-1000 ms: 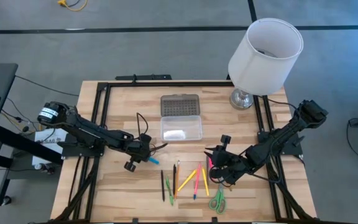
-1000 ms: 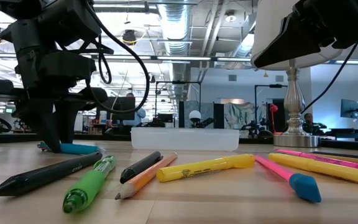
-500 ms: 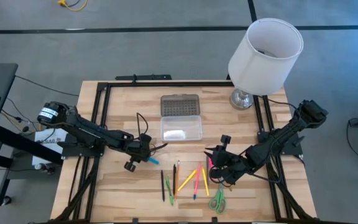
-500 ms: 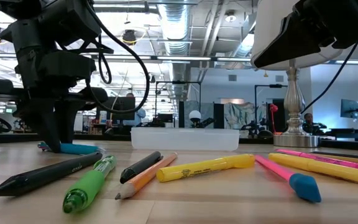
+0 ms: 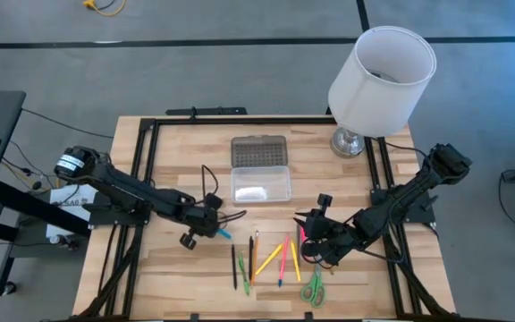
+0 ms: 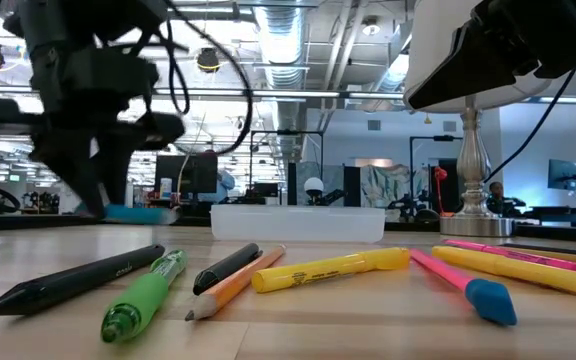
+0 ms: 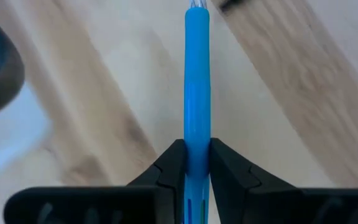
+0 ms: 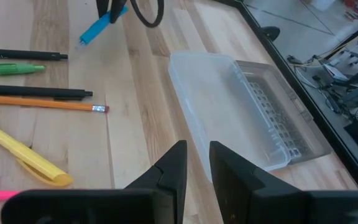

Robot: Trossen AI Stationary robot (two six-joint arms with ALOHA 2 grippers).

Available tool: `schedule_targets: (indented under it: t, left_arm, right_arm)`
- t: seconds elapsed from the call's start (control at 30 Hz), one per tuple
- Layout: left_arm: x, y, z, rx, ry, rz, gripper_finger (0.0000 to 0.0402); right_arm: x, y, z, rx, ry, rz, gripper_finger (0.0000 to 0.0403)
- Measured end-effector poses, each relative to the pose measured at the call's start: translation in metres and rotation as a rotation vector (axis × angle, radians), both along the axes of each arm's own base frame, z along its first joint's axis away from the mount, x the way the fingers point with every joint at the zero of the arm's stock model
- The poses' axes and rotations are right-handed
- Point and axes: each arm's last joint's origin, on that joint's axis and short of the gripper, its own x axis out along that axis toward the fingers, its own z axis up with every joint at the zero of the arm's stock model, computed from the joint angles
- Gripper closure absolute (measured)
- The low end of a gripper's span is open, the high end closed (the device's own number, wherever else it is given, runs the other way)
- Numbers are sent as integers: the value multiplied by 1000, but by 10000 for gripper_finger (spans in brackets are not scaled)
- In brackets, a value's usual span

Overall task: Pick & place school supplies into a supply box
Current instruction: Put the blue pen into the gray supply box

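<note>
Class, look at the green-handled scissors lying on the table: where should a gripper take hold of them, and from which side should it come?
Grip the scissors at the narrow neck between the blades and the green loops, coming straight down from above. They lie flat on the table, so no side offers a hold. The loops look wider than the neck. The right gripper is nearest.

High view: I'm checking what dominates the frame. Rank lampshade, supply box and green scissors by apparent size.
1. Lampshade, though it stands farther back.
2. Supply box.
3. Green scissors.
</note>
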Motion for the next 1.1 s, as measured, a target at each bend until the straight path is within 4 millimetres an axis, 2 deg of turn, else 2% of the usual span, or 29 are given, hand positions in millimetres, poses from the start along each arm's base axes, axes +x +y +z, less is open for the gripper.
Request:
schedule_targets:
  t: [0.13, 0.27, 0.4, 0.6, 0.8, 1.03, 1.1]
  left_arm:
    - [13, 0, 15, 106, -111, 1, 350]
    - [29, 11, 30, 219, -254, 82, 350]
    - [45, 34, 43, 227, -399, 200, 350]
    - [56, 78, 51, 81, -496, 275, 350]
    - [58, 108, 48, -23, -503, 316, 349]
    - [74, 123, 14, -41, -448, 332, 349]
    - [78, 127, 11, -38, -439, 342, 349]
  right_arm:
    - [0, 0, 0, 6, -3, -4, 337]
    - [0, 0, 0, 12, -6, -8, 337]
    - [0, 0, 0, 12, -6, -8, 337]
    - [0, 0, 0, 12, -6, -8, 337]
    - [0, 0, 0, 7, -4, -5, 337]
    - [1, -2, 0, 10, -2, -12, 337]
    - [1, -2, 0, 17, 3, -5, 337]
